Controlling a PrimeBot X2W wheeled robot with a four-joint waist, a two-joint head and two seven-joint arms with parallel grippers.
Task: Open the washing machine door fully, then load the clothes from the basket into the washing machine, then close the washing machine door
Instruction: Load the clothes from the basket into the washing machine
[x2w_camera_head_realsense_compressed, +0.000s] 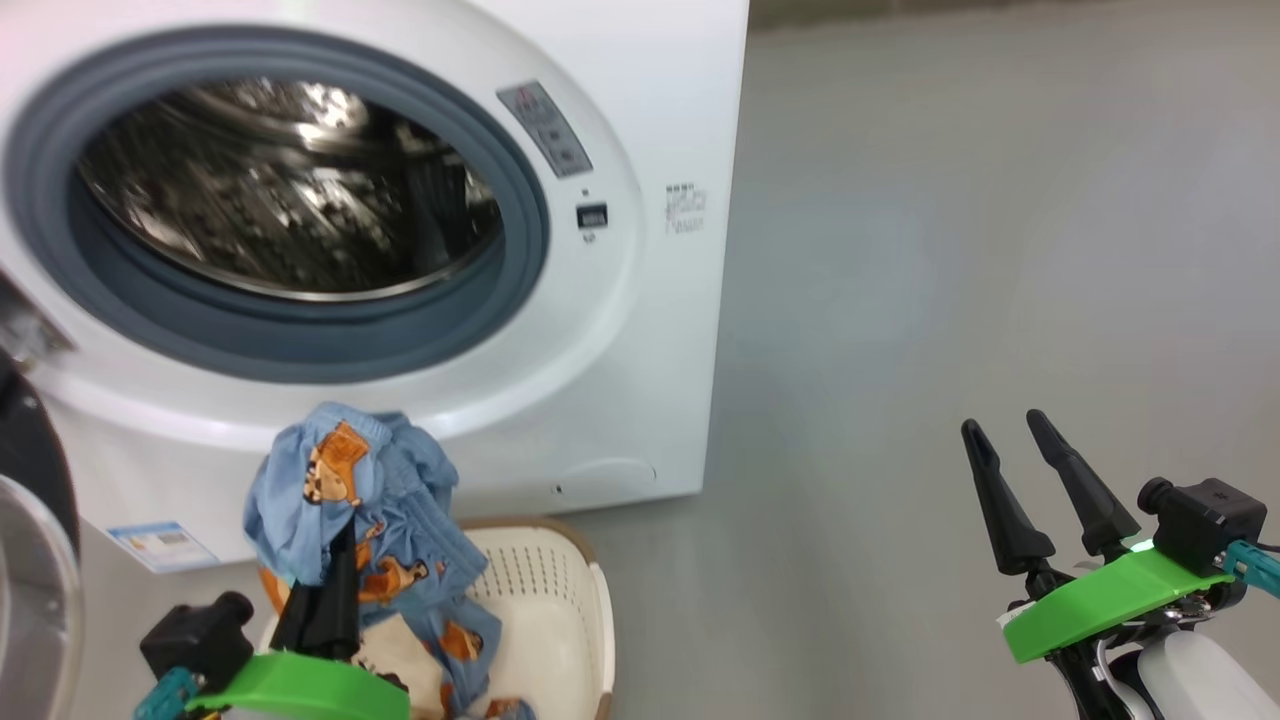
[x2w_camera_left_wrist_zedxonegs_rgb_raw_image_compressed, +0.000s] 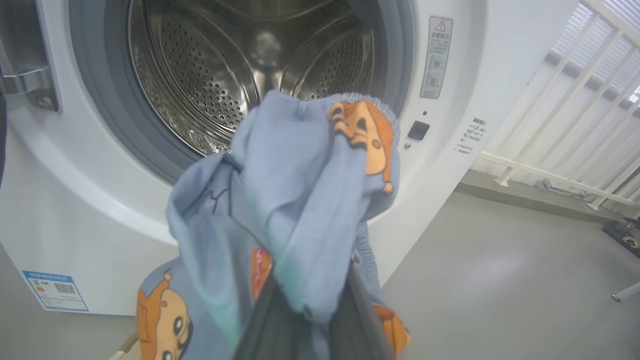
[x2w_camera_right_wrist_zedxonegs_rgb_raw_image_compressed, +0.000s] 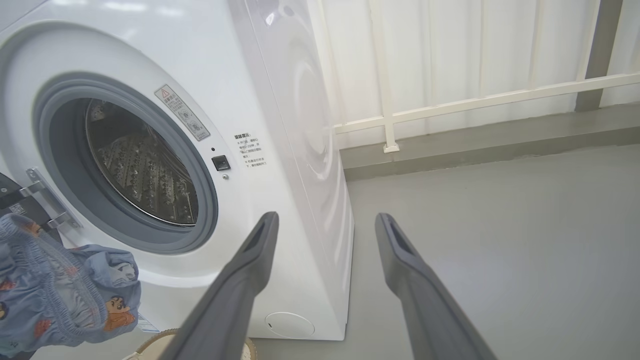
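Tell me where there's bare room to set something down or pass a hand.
Free: grey floor right of the washing machine, ahead of the right gripper. Crowded: lower left, with basket, clothes and left gripper.

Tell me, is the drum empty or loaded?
Empty, as far as visible: drum shows bare perforated steel; the clothes hang outside it, pinched in the left gripper.

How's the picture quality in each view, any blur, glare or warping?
Head view: glare streaks the drum, frame slightly soft. Left wrist view: the clothes near the lens are blurred, the drum behind is crisp. Right wrist view: wide-angle bowing of the washing machine side; wall washed out.
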